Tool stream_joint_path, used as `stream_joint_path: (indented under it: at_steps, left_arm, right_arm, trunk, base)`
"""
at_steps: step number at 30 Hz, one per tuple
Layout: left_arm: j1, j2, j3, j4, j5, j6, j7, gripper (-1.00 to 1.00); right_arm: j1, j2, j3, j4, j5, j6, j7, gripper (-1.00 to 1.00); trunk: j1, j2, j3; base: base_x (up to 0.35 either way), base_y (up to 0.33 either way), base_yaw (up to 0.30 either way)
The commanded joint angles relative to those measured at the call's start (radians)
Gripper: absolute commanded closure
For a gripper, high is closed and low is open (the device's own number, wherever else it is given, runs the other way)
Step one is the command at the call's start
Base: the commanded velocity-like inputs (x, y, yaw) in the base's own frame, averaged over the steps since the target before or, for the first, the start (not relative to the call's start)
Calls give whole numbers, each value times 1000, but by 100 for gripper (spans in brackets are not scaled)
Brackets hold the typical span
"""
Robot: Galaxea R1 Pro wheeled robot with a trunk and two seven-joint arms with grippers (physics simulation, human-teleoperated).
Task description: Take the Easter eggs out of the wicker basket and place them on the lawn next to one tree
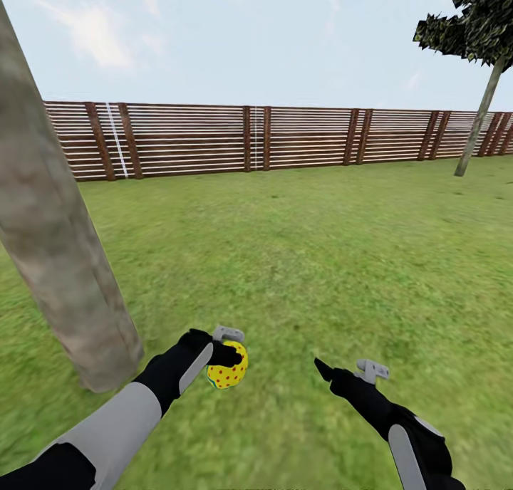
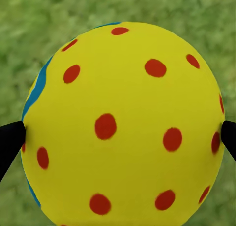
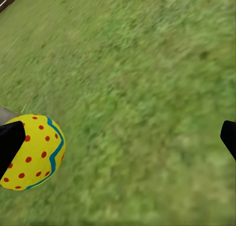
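i've got the left end effector (image 1: 226,347) pinching an easter egg (image 1: 228,365) between both fingertips, held low over the lawn (image 1: 320,262) just beside the thick tree (image 1: 53,241), i judge so i can set it down there. my right end effector (image 1: 345,369) hangs spread, holding nothing, near the egg.

Both arms reach forward low in the head view. The left arm, grey at the forearm and black at the wrist, comes in from about 7 o'clock, and its left gripper (image 1: 226,353) has its fingers (image 2: 11,140) pressed against opposite sides of an egg (image 1: 228,365). The right arm enters from 5 o'clock, black-sleeved, its right gripper (image 1: 349,370) with fingers (image 3: 10,140) spread wide apart and nothing between them.
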Motion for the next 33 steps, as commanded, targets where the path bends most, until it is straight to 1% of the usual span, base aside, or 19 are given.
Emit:
stream_joint_path:
  at_steps: [1,8,21,33]
  left_arm:
    - [-1,1,-7,-1,9,2,7,100]
    - [-1,1,-14,-1,9,0,7,100]
    - [-1,1,-16,-1,9,0,7,100]
    - [-1,1,-17,-1,9,0,7,100]
  right_arm:
    - [-1,1,-3,0,-2,7,4,-100]
    - [-1,1,-3,5,-2,6,4,-100]
    - [-1,1,-3,7,-2,7,3,-100]
    - [-1,2,-3,22,-2,7,3,-100]
  trunk:
    - [4,-8,-4]
    - [31,-57,-26]
    - [80,-148,-67]
    - [86,-150,-113]
  base:
    - [0,0,0]
    - [0,0,0]
    - [0,0,0]
    - [0,0,0]
